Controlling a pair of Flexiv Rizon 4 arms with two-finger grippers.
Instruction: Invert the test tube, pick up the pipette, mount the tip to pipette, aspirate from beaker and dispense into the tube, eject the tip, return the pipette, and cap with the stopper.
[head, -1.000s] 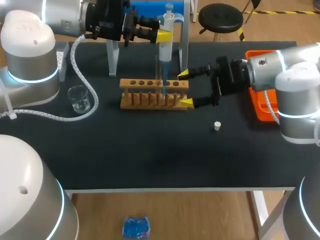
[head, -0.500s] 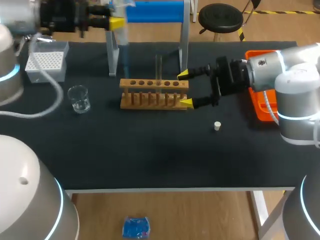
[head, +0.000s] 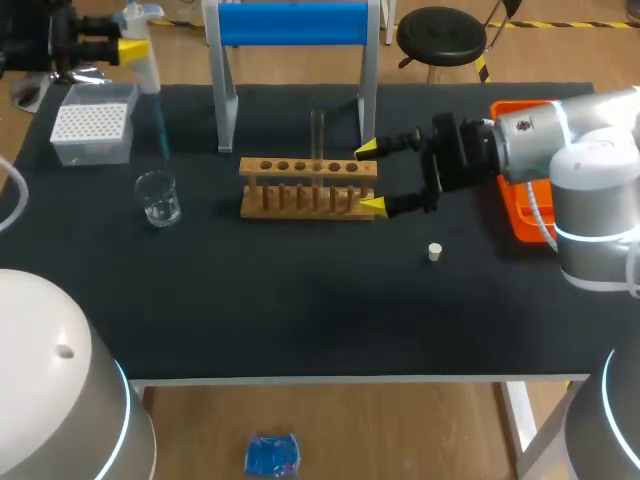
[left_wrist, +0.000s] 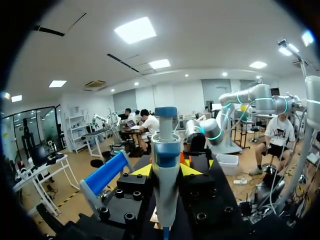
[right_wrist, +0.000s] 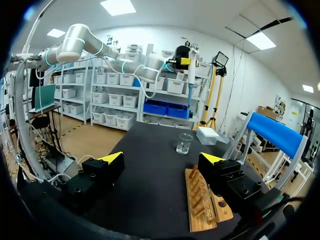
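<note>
Far left, rear: the left jaws are closed on the pipette (head: 143, 50), one yellow tip on either side of its body, as the left wrist view confirms. The pipette is held upright above the counter (head: 300, 310), its thin bluish lower end pointing down just right of the tip box (head: 92, 125). The tip box sits at the counter's rear left corner.

Nearer than the box stands the beaker (head: 158, 197), upright and apart from all other items.

Centre, rear: a stand with a blue crossbar (head: 293, 22). In front of it lies the wooden rack (head: 308, 187), with the test tube (head: 317, 135) standing upright in one of its holes.

Right of centre: the right jaws are wide open and hold nothing. Their yellow tips flank the rack's right end; contact with the rack cannot be determined.

The stopper (head: 434, 252) rests on the counter, near the right jaws. An orange tray (head: 520, 215) lies at the right edge, partly hidden behind the right arm.
</note>
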